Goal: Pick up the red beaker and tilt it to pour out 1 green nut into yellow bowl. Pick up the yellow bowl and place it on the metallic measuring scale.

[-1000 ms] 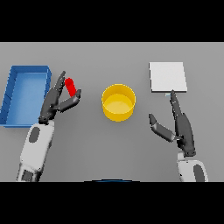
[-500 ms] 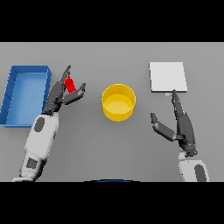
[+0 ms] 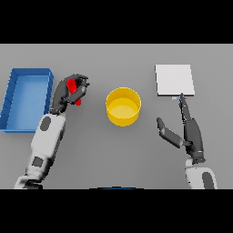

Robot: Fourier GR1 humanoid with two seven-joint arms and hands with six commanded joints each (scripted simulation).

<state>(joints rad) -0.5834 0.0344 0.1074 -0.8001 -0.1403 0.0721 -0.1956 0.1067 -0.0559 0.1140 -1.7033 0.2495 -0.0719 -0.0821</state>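
Red beaker (image 3: 72, 89) now wrapped by left hand (image 3: 68, 93), fingers newly curled round it, left of bowl (image 3: 123, 106) | grasp made, pour not begun | right hand (image 3: 190, 132) idle, fingers straight, below scale (image 3: 174, 80)

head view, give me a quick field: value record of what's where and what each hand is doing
left hand: fingers curled round the red beaker, between the blue bin and the yellow bowl
red beaker: not yet tilted, only its middle hidden by the thumb
yellow bowl: on the table, centre, untouched
scale: pale square plate, far right, nothing on it
right hand: open, fingers straight, pointing toward the scale
blue bin: far left
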